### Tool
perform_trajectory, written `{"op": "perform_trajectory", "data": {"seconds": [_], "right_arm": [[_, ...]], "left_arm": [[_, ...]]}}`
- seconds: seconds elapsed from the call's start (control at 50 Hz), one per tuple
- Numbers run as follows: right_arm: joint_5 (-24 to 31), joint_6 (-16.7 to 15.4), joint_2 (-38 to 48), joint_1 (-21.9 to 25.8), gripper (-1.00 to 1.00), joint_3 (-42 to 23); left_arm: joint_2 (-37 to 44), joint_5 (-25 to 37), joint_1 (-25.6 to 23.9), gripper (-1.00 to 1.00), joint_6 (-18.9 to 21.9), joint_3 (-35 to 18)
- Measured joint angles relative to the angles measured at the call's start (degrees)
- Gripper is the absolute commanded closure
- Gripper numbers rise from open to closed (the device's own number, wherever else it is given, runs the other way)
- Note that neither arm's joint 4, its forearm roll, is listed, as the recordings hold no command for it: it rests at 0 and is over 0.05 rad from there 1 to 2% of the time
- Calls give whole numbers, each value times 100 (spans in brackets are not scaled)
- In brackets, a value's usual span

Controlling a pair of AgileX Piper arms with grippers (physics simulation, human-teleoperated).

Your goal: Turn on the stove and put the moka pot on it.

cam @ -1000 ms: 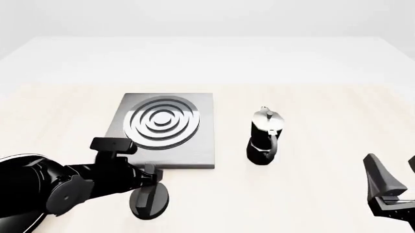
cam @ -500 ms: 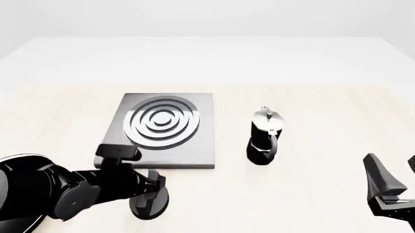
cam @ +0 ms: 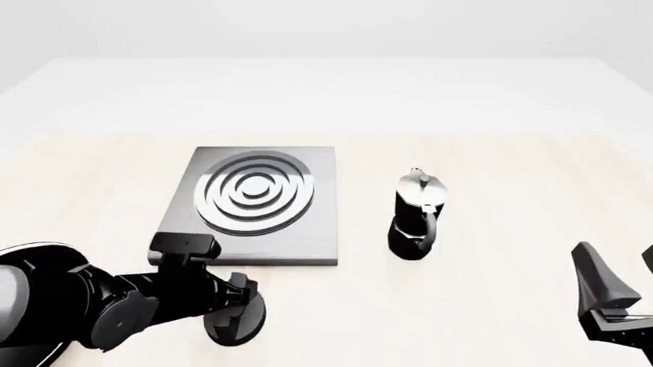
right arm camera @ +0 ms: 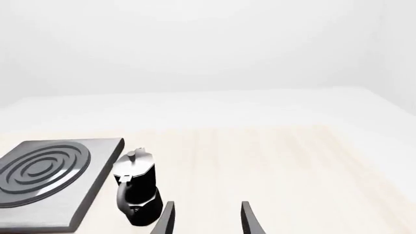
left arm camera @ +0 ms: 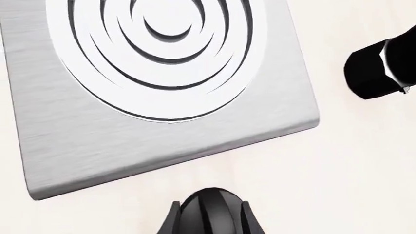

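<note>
The stove [cam: 290, 241], a flat grey slab with concentric rings, lies left of centre; it fills the left wrist view [left arm camera: 85, 146]. The moka pot [cam: 417, 218], black with a silver lid, stands upright on the table to the stove's right, apart from it; it also shows in the right wrist view [right arm camera: 136, 192] and the left wrist view [left arm camera: 377, 68]. My left gripper [cam: 243, 297] is down over the black oval knob [cam: 237, 319] in front of the stove. Its jaws stand wide on either side of the knob [left arm camera: 211, 209]. My right gripper [cam: 622, 279] is open and empty at the near right [right arm camera: 206, 219].
The light wooden table [cam: 490, 168] runs back to a white far edge. The knob stands just before the stove's near edge. The left arm's black links [cam: 72, 306] cover the near left corner.
My left gripper has moved down and toward me, from just above the knob onto it. The right arm, the stove and the moka pot have not moved.
</note>
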Motion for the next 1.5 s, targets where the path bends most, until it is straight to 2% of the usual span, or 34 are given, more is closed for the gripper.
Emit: {"op": "perform_trajectory", "data": {"seconds": [0.26,0.42,0.66,0.9,1.18,1.36,1.5], "right_arm": [[-54,-2,71,9,-100,0],[-101,-11,127,22,-100,0],[-107,-22,132,36,-100,-1],[-81,-31,97,48,-100,-1],[-134,-63,156,57,-100,0],[-918,-130,1564,284,-100,-160],[-960,-170,2544,765,-100,-619]], "left_arm": [[142,-214,116,-100,-142,15],[138,-313,151,-100,-442,72],[-232,-59,292,-100,-529,62],[-770,536,847,-100,298,93],[-1109,804,1293,-100,761,176],[-2115,861,1669,-100,1303,223],[-3136,811,1880,-100,1422,435]]}}
